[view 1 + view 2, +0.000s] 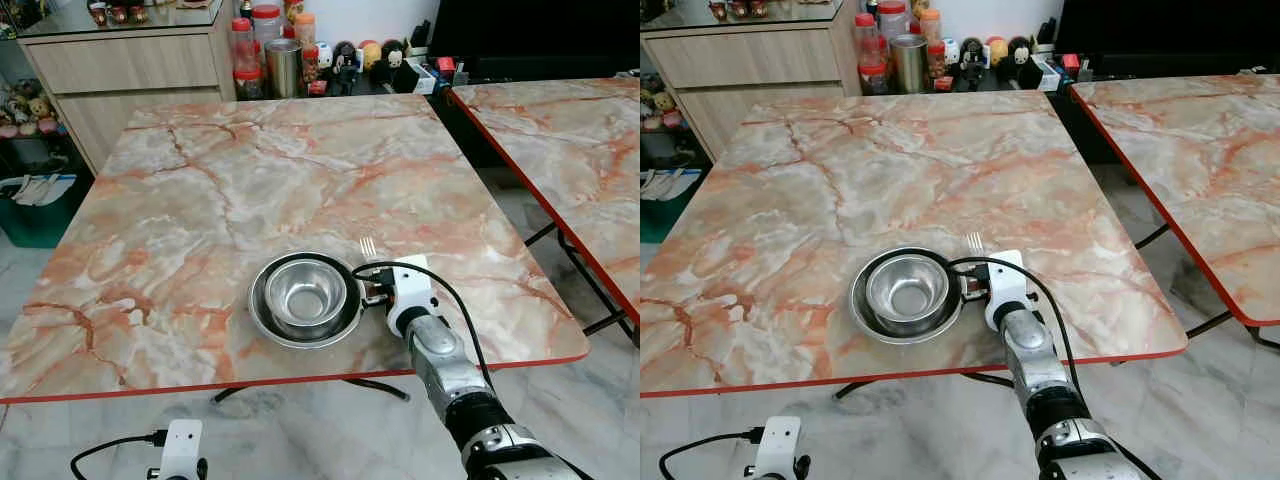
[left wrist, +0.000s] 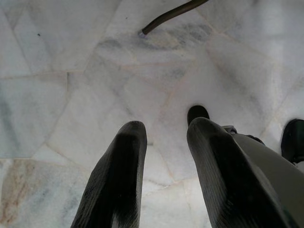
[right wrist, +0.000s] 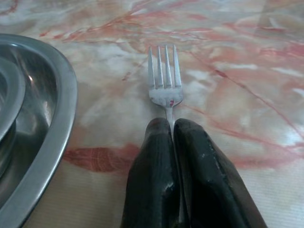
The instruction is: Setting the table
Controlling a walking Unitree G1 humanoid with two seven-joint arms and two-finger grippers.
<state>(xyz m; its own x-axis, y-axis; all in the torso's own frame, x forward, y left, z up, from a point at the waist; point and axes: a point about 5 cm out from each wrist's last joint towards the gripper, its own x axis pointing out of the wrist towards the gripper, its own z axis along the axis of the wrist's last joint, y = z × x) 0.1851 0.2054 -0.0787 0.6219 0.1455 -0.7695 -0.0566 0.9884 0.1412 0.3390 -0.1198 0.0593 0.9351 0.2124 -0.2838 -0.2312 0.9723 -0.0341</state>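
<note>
Beside the bowl [image 1: 306,291] and plate [image 1: 262,318], near the table's [image 1: 180,210] front edge, the right gripper [image 3: 172,127] is clamped tight on the fork's [image 3: 165,78] thin handle, tines just clear of the fingers and low over the marble. Light, stiff and slick steel, it will likely pivot unless held mid-handle. Its long axis runs away from the robot, tines pointing toward the far side; the left gripper [image 2: 164,142] hangs over the floor, fingers apart.
</note>
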